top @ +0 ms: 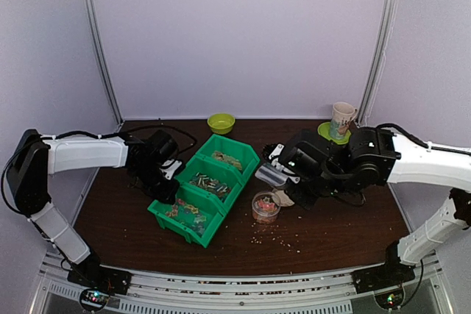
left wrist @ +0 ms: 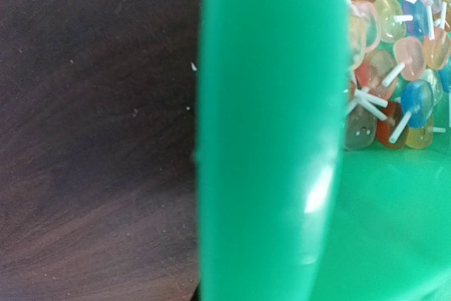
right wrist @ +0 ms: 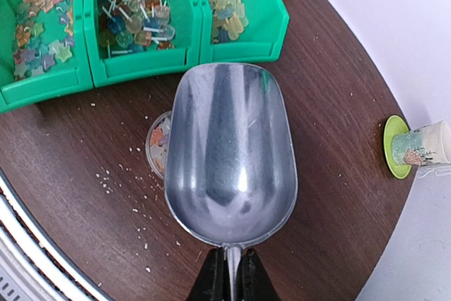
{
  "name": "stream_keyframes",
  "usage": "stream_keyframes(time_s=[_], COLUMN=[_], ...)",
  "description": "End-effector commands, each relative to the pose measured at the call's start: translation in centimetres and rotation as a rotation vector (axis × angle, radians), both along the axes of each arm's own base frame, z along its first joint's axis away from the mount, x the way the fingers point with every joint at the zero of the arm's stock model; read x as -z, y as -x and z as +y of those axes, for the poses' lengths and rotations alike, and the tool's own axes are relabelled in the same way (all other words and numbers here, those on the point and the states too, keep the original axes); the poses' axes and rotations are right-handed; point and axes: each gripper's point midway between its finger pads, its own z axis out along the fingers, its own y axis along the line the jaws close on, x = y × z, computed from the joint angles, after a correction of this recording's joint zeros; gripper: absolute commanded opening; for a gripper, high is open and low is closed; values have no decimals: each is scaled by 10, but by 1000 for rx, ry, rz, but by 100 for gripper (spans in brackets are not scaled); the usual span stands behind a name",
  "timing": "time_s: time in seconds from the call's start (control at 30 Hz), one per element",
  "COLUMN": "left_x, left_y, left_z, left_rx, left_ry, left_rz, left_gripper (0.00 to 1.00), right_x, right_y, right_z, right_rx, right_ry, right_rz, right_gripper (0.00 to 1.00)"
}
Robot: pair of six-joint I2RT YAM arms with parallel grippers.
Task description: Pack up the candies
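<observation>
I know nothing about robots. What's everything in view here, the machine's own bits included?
green plastic bins: three, green, side by side mid-table
clear plastic cup: one, see-through, right of the bins
small mixed-colour candies: many, heaped in each bin, some in the cup
silver metal scoop: one, empty, held above the cup
yellow-green bowl: one, far edge
patterned mug: one, pale, far right, on a green coaster
pale crumbs: many, scattered near the cup
dark wooden table: one, brown, beneath everything
left claw: one, black, shut, at the bins' left side
right claw: one, black, shut on the scoop's handle
</observation>
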Motion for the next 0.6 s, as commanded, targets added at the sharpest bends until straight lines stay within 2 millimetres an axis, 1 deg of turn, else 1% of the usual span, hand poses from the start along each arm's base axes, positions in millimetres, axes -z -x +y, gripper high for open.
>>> stream_keyframes(time_s=[0.0,0.13,0.3,0.4,0.57], left_x=[-16,-6,4,9,15], left_y=[-24,-21,-16,-12,-8], left_z=[-35,-39,-41,-43,-44], left_rx=[31,51,68,72,78], left_ry=[104,82,63,60,61], left_rz=[-93,-75,-53,-36,-12], left_gripper=[0,0,0,0,4], right_x=[-12,-14,-26,-30,-35], right_y=[-12,-14,-17,-20,-18], right_z=[11,20,31,33,31], right_rx=[20,9,-14,-15,-29], right_ry=[-79,-119,-160,-171,-214], right_rz=[-68,-78,-105,-121,-125], right_gripper=[0,0,0,0,0])
